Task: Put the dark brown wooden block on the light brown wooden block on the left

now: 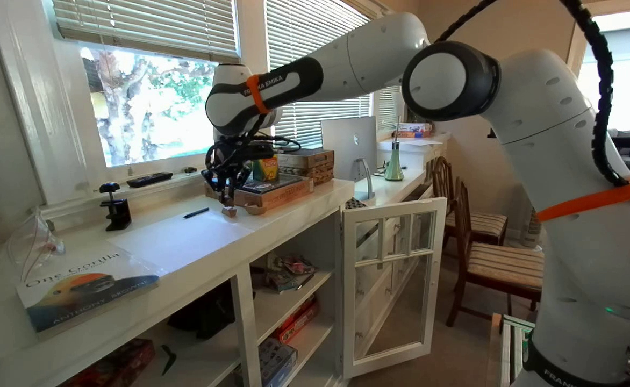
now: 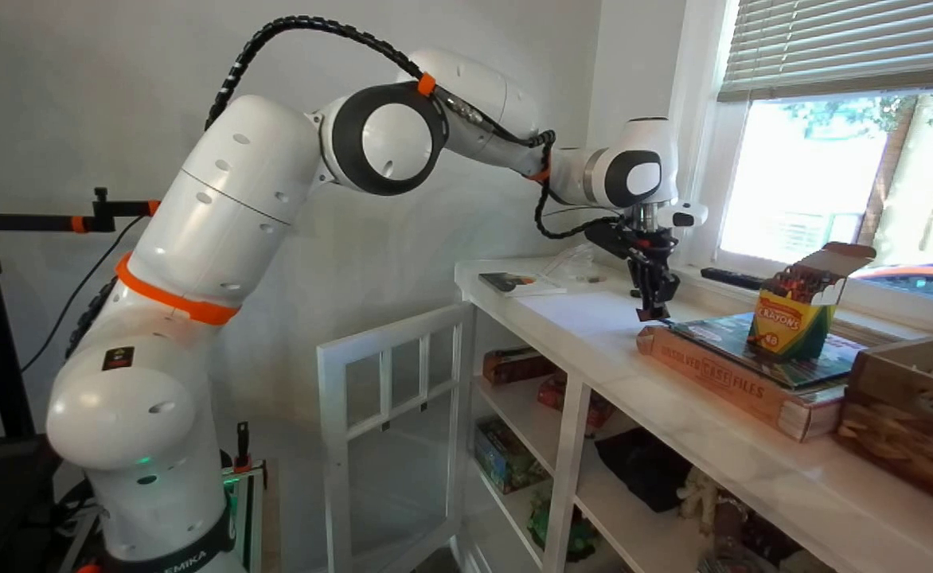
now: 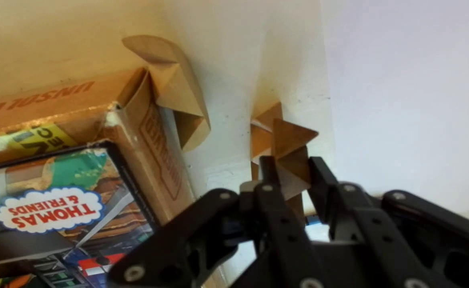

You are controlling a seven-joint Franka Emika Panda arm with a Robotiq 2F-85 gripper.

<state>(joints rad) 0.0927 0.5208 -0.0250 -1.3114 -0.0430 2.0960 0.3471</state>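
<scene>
Between the fingertips of my gripper (image 3: pixel 291 170) is the dark brown wooden block (image 3: pixel 293 138), faceted with pointed corners; both fingers bear on its sides. Just below and left of it in the wrist view, a second, orange-brown block (image 3: pixel 260 140) is partly covered by it; whether the two touch I cannot tell. Farther left, the light brown wooden block (image 3: pixel 174 82), curved on one side, lies on the counter against a cardboard box corner. In an exterior view this light block (image 1: pixel 255 209) sits right of the gripper (image 1: pixel 226 194), which hangs low over the counter.
The cardboard box (image 2: pixel 721 370) carries a flat Thomas & Friends case (image 3: pixel 58 216) and a crayon box (image 2: pixel 789 322). A wooden crate (image 2: pixel 904 406) stands beyond. White paper (image 1: pixel 180 236), a pen (image 1: pixel 196 213), a black clamp (image 1: pixel 116 209) and a book (image 1: pixel 86 287) lie on the counter.
</scene>
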